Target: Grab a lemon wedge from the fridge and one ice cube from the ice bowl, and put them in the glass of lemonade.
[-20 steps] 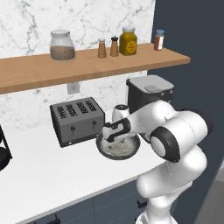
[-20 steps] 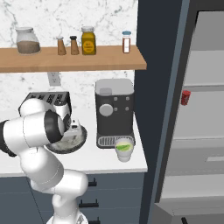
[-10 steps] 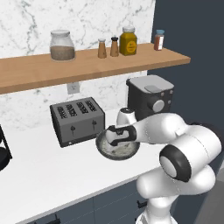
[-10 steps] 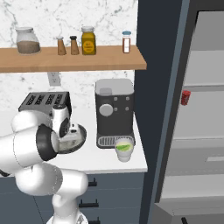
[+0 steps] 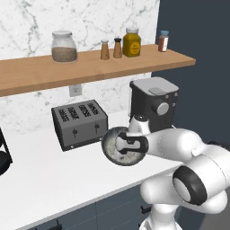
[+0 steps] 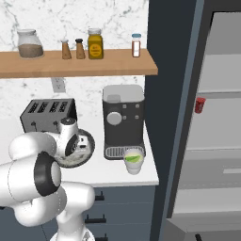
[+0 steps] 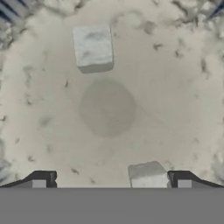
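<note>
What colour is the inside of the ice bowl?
Whitish with grey speckles; the ice bowl shows it best in the hand view.

No readable text, brand, number or sign anywhere. Yellow jar (image 5: 131, 42) on shelf (image 5: 90, 67): orange-yellow label on front, no letters legible. Blue-capped bottle (image 5: 163, 41): label too small to read. Coffee machine (image 6: 123, 120), toaster (image 5: 80, 123): knobs and levers, no markings legible. Red item (image 6: 200, 105) in fridge (image 6: 221, 122): unreadable.

The ice bowl (image 5: 117, 147) is tilted mid-frame over the counter (image 5: 54, 175), the toaster (image 5: 79, 124) to its upper left, the coffee machine (image 5: 153, 104) to its upper right. The glass of lemonade (image 6: 133, 162) is standing below the coffee machine, the fridge (image 6: 207, 117) filling the right.
</note>
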### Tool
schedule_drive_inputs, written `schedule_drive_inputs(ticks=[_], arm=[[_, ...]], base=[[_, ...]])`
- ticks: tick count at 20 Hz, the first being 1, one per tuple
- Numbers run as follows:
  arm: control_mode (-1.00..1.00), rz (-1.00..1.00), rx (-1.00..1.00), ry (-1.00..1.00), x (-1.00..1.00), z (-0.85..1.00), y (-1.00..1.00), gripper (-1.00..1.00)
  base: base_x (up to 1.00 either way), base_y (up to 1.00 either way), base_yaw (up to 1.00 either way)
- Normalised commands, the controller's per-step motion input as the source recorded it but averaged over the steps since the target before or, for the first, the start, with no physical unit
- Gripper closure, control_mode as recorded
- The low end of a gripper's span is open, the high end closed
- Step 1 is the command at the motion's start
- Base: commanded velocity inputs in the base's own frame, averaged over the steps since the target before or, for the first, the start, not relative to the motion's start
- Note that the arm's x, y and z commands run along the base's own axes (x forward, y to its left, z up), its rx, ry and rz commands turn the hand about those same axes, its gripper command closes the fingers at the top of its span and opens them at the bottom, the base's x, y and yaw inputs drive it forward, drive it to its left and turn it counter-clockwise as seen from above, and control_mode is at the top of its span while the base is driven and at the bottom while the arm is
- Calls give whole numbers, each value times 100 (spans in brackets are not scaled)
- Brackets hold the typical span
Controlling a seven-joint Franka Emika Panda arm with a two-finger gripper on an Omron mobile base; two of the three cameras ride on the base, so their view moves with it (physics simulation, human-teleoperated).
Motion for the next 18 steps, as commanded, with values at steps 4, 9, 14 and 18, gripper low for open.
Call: schedule_drive_inputs(ticks=[4, 9, 14, 18], arm=[[-100, 0, 0, 0, 0, -1, -2, -100], [-100, 0, 0, 0, 0, 0, 0, 100], [-100, 0, 0, 0, 0, 0, 0, 100], [-100, 0, 0, 0, 0, 0, 0, 100]], base=[[0, 0, 0], [0, 0, 0], [0, 0, 0], [0, 0, 0]])
